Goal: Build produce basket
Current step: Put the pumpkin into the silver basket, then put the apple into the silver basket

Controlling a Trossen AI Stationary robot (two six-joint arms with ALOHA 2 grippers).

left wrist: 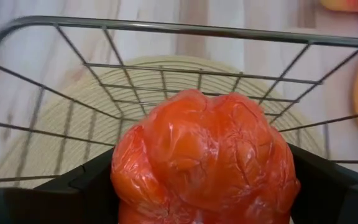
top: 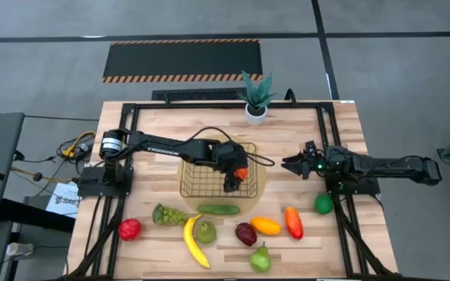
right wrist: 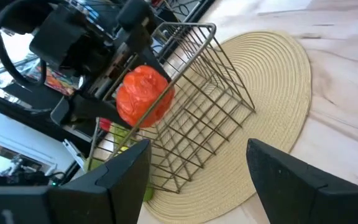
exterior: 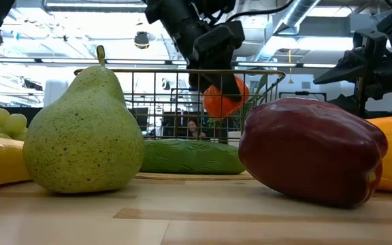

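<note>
The left gripper [top: 239, 175] hangs inside the square gold-tan wire basket [top: 198, 184], its fingers clamped on a wrinkled orange-red plastic fruit [top: 242, 172]. The right gripper [top: 289, 165] waits beside the round woven mat [right wrist: 272, 74] with fingers spread, holding nothing. White letters on the left arm read "TROSSEN". Ten produce pieces [top: 218, 209] lie before the basket.

Both arms matte black w/ boxy segments, white lettering on left arm [top: 162, 145], black cables.

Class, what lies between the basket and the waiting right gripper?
Only the round mat's edge and bare table separate basket from right gripper, per the high view.
</note>
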